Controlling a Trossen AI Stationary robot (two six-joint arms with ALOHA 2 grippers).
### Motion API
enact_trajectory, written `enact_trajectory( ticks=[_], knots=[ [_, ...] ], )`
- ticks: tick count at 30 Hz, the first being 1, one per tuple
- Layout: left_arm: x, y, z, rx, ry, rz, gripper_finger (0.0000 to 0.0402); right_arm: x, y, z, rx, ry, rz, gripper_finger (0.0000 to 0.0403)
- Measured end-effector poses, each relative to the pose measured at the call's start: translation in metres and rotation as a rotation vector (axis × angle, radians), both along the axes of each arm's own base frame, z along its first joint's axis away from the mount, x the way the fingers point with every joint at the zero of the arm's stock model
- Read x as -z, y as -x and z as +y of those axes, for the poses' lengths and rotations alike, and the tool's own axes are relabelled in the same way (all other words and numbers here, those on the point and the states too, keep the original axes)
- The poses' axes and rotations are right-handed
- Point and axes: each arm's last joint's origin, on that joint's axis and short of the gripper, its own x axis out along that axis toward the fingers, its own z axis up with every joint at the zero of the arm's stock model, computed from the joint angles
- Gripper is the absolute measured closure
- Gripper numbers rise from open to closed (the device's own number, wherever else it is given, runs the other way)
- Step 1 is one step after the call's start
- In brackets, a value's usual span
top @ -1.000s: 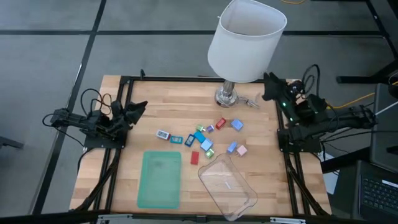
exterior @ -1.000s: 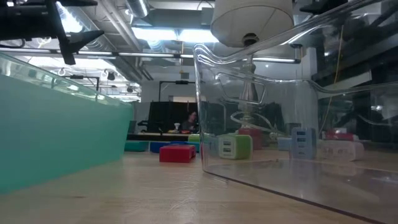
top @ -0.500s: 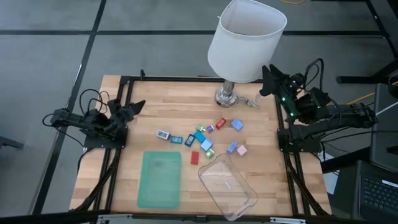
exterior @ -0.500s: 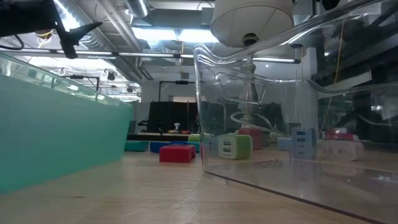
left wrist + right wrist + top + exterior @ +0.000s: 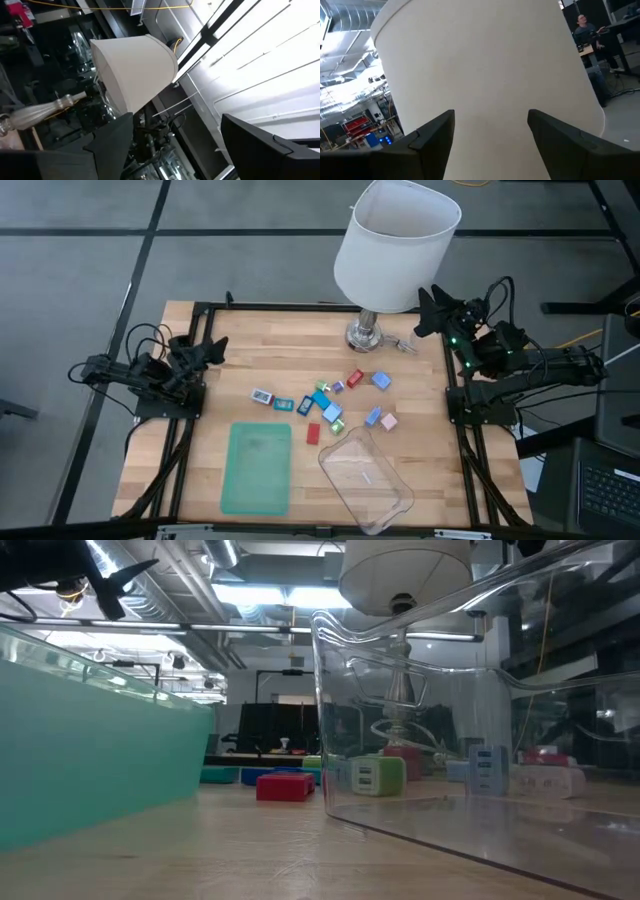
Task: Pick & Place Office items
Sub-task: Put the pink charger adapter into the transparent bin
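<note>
The office items (image 5: 330,402) are small blue, teal, red, pink and white pieces lying scattered on the wooden table's middle. In the low view a red piece (image 5: 285,786) and a green-white piece (image 5: 376,776) show. My left gripper (image 5: 212,347) (image 5: 175,120) is open and hovers raised near the table's left edge, far from the pieces. It also shows high up in the low view (image 5: 125,580). My right gripper (image 5: 422,305) (image 5: 491,112) is open too, raised at the far right and pointing at the lamp shade (image 5: 480,65).
A flat green tray (image 5: 257,468) and a clear plastic tub (image 5: 366,478) lie at the near edge, the tub (image 5: 470,740) close to the low camera. A white-shaded lamp (image 5: 395,245) stands on its base (image 5: 365,335) at the far edge.
My left gripper has risen and drawn back slightly toward the table's left edge. My right gripper has risen and swung toward the far edge and the lamp shade. The pieces, tray and tub have stayed put.
</note>
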Motion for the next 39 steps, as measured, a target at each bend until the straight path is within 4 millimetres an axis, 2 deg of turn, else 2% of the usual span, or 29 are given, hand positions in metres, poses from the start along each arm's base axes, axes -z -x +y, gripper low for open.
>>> enact_trajectory(
  ticks=[8, 11, 16, 18, 22, 25, 28, 31, 35, 39],
  knots=[
    [0.006, -0.005, 0.0, 0.003, 0.042, 0.064, 0.0107, 0.004, -0.002, 0.0, -0.022, -0.018, 0.011, 0.0138],
    [0.01, -0.008, -0.002, 0.062, 0.032, 0.093, 0.0107, 0.003, -0.003, 0.0, -0.085, -0.033, -0.049, 0.0138],
    [0.009, -0.012, -0.004, 0.086, -0.005, 0.127, 0.0115, 0.001, -0.001, -0.004, -0.03, -0.069, -0.112, 0.0138],
    [0.002, -0.015, -0.005, 0.055, -0.062, 0.203, 0.013, 0.001, -0.002, -0.004, -0.076, -0.081, -0.149, 0.0138],
    [-0.024, -0.028, -0.007, 0.002, -0.222, 0.428, 0.0174, 0.01, -0.013, 0.0, -0.286, -0.111, -0.126, 0.0138],
    [-0.052, -0.042, -0.01, -0.027, -0.359, 0.605, 0.0213, 0.03, -0.025, 0.003, -0.383, -0.228, -0.035, 0.0138],
    [-0.078, -0.06, -0.014, -0.062, -0.482, 0.789, 0.0253, 0.056, -0.038, 0.008, -0.467, -0.35, 0.132, 0.0138],
    [-0.096, -0.08, -0.016, -0.122, -0.592, 1.022, 0.0283, 0.077, -0.047, 0.013, -0.537, -0.444, 0.303, 0.0138],
    [-0.103, -0.107, -0.02, -0.087, -0.694, 1.27, 0.0287, 0.089, -0.058, 0.018, -0.638, -0.515, 0.483, 0.0138],
    [-0.113, -0.128, -0.023, -0.052, -0.735, 1.306, 0.0262, 0.09, -0.064, 0.021, -0.73, -0.484, 0.549, 0.0138]
  ],
)
